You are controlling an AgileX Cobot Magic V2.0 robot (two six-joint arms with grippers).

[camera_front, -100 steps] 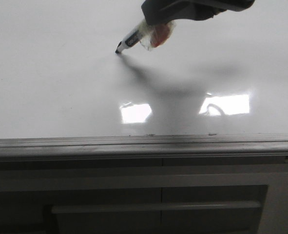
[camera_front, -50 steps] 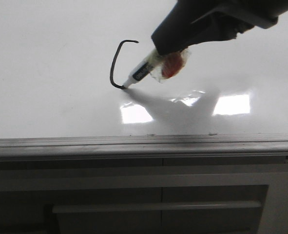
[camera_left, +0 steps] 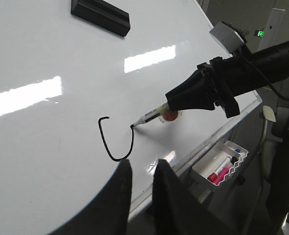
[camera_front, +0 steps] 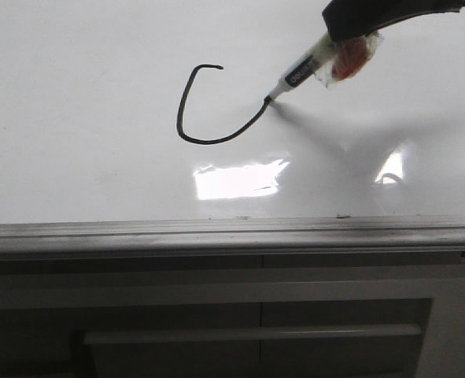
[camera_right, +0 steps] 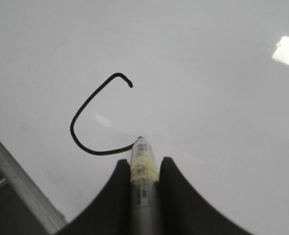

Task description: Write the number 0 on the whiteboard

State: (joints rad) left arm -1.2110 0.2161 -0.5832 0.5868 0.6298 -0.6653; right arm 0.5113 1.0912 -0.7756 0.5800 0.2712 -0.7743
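Observation:
The whiteboard is glossy white. On it is a thin black hand-drawn line, an open hook-shaped curve with its right side not closed; no closed 0 shows. My right gripper comes in from the upper right, shut on a marker whose tip touches the board at the line's right end. The right wrist view shows the marker between the fingers and the curve. My left gripper hovers over the board's near edge, narrowly open and empty, well away from the curve.
A grey metal rail runs along the board's near edge, with a dark cabinet front and handle below. A black eraser lies at the far side. A white tray with markers hangs off the board's edge. Bright glare patches lie near the rail.
The marker has drawn the left side and bottom of the curve, then moved right and up along the board. The right gripper moved with it.

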